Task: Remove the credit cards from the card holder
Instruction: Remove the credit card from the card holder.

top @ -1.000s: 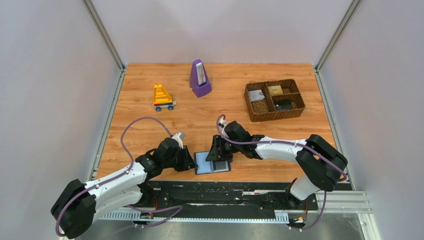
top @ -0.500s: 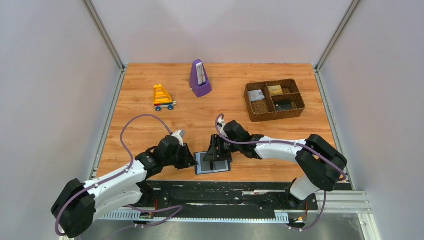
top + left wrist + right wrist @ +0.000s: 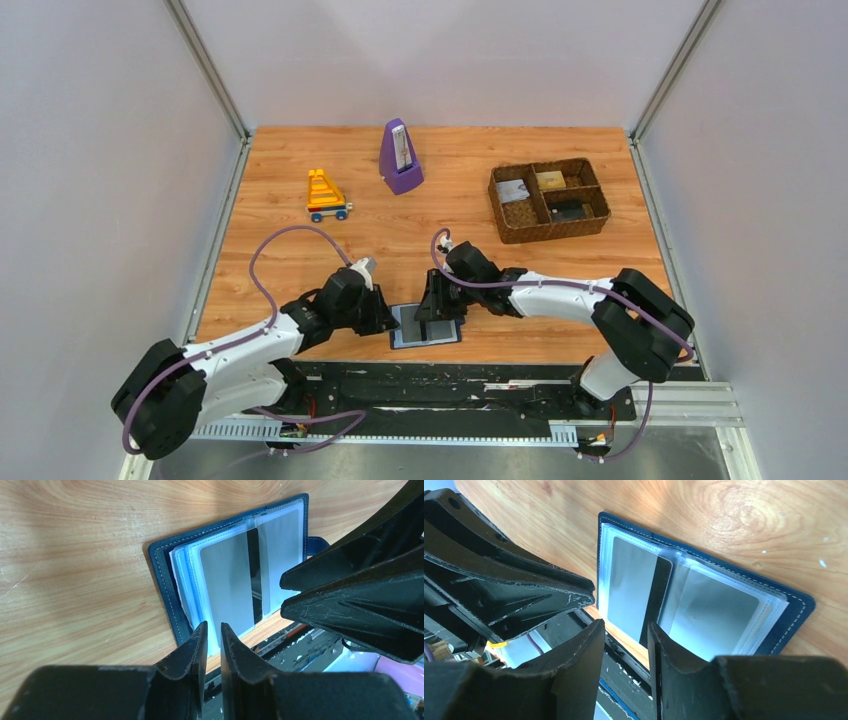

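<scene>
The card holder (image 3: 426,328) lies open at the table's near edge, dark cover (image 3: 162,580) down and clear sleeve pages up. A grey credit card (image 3: 227,585) with a black stripe shows in the upper sleeve (image 3: 629,590). A second grey card (image 3: 716,612) shows in the neighbouring page. My left gripper (image 3: 214,627) hovers at the holder's left near corner, its jaws a narrow slit apart with nothing between them. My right gripper (image 3: 626,625) stands open over the striped card's near end, holding nothing. Each gripper's fingers (image 3: 350,595) show in the other's wrist view.
A brown woven basket (image 3: 549,233) with cards in its compartments stands at the back right. A purple metronome (image 3: 400,158) and a yellow toy car (image 3: 326,195) stand at the back. The black base rail (image 3: 450,378) runs just below the holder.
My left arm has shifted slightly forward and right, toward the holder. The right gripper's jaws have narrowed a little. The holder stays put.
</scene>
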`<state>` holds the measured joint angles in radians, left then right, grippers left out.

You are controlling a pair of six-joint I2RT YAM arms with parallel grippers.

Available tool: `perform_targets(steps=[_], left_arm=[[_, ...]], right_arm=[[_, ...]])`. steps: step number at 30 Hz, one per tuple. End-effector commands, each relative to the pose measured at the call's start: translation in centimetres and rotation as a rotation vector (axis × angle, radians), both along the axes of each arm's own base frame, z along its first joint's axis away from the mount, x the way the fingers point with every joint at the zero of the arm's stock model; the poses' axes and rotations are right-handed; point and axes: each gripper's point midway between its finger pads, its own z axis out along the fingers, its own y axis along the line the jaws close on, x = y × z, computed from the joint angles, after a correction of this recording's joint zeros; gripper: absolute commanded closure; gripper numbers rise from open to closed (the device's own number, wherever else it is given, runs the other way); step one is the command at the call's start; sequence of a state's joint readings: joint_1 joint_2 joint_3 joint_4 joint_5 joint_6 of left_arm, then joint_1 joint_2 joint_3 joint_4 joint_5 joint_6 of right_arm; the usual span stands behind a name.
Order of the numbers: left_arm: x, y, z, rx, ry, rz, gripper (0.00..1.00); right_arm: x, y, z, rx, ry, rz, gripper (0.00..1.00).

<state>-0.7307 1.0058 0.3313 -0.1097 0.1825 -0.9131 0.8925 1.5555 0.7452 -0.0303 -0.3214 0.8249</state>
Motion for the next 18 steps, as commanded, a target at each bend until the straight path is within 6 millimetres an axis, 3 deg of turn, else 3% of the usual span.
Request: perform_targets(steps=[1, 6, 18], left_arm=[[1.6, -1.1, 1.5, -0.025, -0.070, -0.016, 0.77], [1.5, -0.7, -0.2, 0.028, -0.037, -0.017, 0.78], [1.3, -0.8, -1.2, 0.037, -0.024, -0.036, 0.78]], right_arm=[[1.5, 0.4, 1.2, -0.010, -0.075, -0.014, 0.62], [1.5, 0.2, 0.1, -0.041, -0.057, -0.013, 0.62], [1.4, 0.1, -2.1, -0.081, -0.023, -0.008, 0.63]])
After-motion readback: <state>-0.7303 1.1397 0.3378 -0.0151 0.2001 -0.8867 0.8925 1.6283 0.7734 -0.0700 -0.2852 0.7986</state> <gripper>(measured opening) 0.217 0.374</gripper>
